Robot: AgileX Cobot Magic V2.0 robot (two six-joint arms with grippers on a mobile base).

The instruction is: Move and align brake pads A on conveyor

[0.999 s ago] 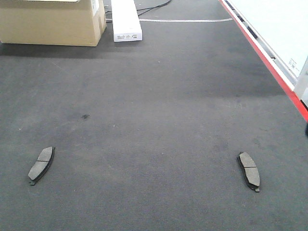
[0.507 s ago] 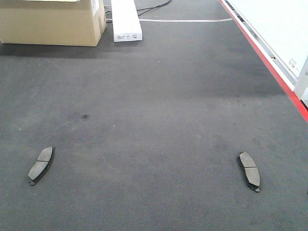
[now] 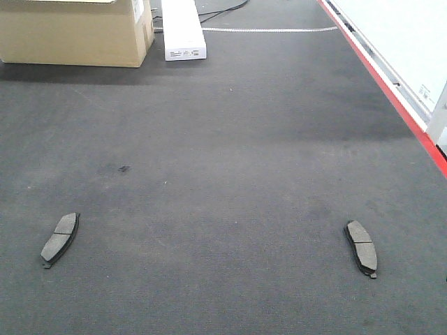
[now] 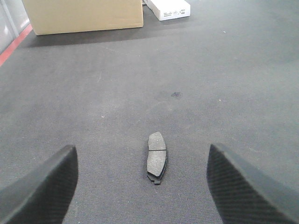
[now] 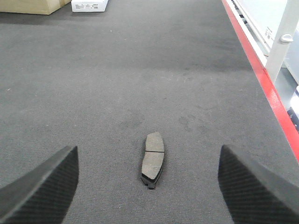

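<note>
Two brake pads A lie flat on the dark grey conveyor (image 3: 223, 139), far apart. The left pad (image 3: 59, 239) is near the front left and the right pad (image 3: 362, 248) near the front right. In the left wrist view my left gripper (image 4: 141, 149) is open above the belt, and its pad (image 4: 157, 157) lies lengthwise between the fingers, touching neither. My right gripper (image 5: 147, 149) is open the same way over the other pad (image 5: 153, 158). Neither gripper shows in the front view.
A cardboard box (image 3: 70, 31) and a long white box (image 3: 183, 28) stand on the belt at the far left. A red frame rail (image 3: 391, 91) runs along the right edge, with a white post (image 5: 280, 42) beyond it.
Both pads lie where they were. A dark bit at the right edge of the front view has dropped lower and nearly out of the frame.
</note>
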